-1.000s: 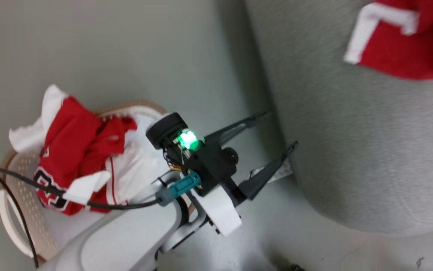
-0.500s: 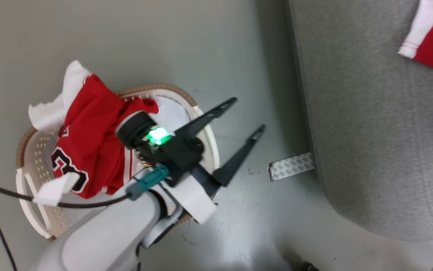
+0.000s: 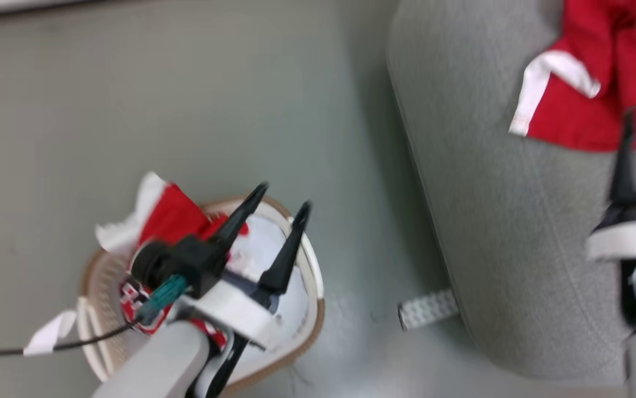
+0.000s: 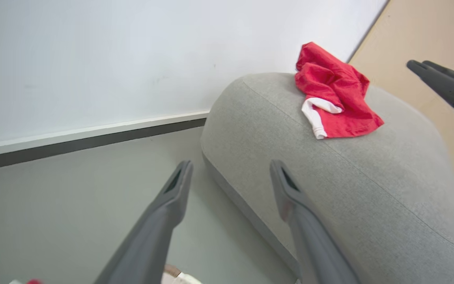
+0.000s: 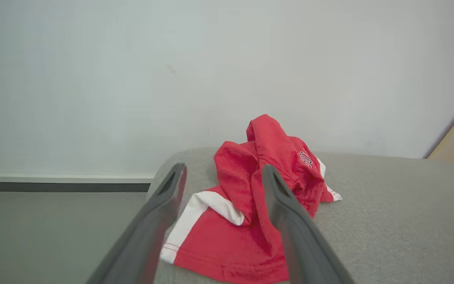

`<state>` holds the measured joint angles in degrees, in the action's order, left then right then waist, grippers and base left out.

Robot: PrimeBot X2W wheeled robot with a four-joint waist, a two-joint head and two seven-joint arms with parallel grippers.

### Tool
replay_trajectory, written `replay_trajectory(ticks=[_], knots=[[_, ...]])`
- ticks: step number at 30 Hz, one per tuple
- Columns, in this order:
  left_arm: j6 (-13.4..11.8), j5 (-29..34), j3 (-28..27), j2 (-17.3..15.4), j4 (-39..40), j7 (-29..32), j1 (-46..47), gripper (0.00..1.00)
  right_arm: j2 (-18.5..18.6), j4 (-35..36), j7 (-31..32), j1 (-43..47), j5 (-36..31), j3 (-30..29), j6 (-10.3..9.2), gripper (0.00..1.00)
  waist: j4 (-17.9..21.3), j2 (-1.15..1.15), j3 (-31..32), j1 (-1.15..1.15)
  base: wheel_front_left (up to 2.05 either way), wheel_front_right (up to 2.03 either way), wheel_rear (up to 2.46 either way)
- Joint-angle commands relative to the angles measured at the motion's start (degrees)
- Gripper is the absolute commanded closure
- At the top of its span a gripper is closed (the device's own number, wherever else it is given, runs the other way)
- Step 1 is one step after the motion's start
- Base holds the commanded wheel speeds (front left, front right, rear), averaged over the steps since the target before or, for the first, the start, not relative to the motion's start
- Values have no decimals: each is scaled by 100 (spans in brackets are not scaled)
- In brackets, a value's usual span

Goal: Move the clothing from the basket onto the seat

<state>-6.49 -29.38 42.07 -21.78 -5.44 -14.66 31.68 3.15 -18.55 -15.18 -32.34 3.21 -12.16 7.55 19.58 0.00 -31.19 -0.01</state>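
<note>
The white basket (image 3: 313, 275) with a brown rim stands on the floor at the lower left of the head view. Red and white clothing (image 3: 177, 218) is bunched in its far side. My left gripper (image 3: 284, 197) hangs over the basket, open and empty, its fingers pointing towards the seat (image 4: 368, 189). A red garment (image 3: 588, 99) with white trim lies crumpled on the grey seat (image 3: 494, 249). My right gripper (image 5: 223, 169) is open just in front of that garment (image 5: 250, 221), which rests loose on the seat (image 5: 388, 221). One of its fingers (image 3: 624, 160) shows at the head view's right edge.
A patterned metal strip (image 3: 425, 309) lies on the floor at the seat's base. A white wall with a dark baseboard (image 4: 92, 136) runs behind the seat, and a beige panel (image 4: 428, 35) stands at its right. A black cable with a white tag (image 3: 47, 334) trails from my left arm.
The head camera has swung. My left gripper has come back from beside the seat to over the basket, still open. My right gripper's finger now shows by the garment on the seat.
</note>
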Motion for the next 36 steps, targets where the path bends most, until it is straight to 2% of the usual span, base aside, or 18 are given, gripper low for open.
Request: replay_trajectory(ticks=[1, 5, 8, 14, 22, 27, 36], knots=[[-61, -123, -189, 92, -97, -46, -345, 0, -12, 122, 4, 360, 7, 285, -12, 0, -301, 0, 754, 1, 0, 0, 0], [-125, -119, -791, 392, -40, -48, -953, 0, 1, 371, 4, 891, 52, 705, -12, 0, -605, 0, 1265, 1, 0, 0, 0], [-61, 54, -1248, 597, -25, -48, -1426, 0, -8, 503, 5, 1266, 128, 934, -12, 0, -859, 0, 1572, 1, 0, 0, 0], [233, 422, -2011, 1000, -101, -49, -2204, 0, -10, 584, 4, 1910, 49, 1209, -12, 0, -1348, 0, 2045, 1, 0, 0, 0], [630, 960, -2890, 1441, -235, -50, -2974, 0, -19, 471, 4, 2435, 173, 1443, -12, 0, -1749, 0, 2607, 1, 0, 0, 0], [819, 1163, -3324, 1683, -218, -50, -3314, 0, -18, 408, 4, 2703, 327, 1598, -12, 0, -1935, 0, 2890, 1, 0, 0, 0], [1051, 1394, -3613, 1841, -235, -50, -3594, 0, -19, 387, 4, 2913, 539, 1716, -12, 0, -2022, 0, 3079, 1, 0, 0, 0]])
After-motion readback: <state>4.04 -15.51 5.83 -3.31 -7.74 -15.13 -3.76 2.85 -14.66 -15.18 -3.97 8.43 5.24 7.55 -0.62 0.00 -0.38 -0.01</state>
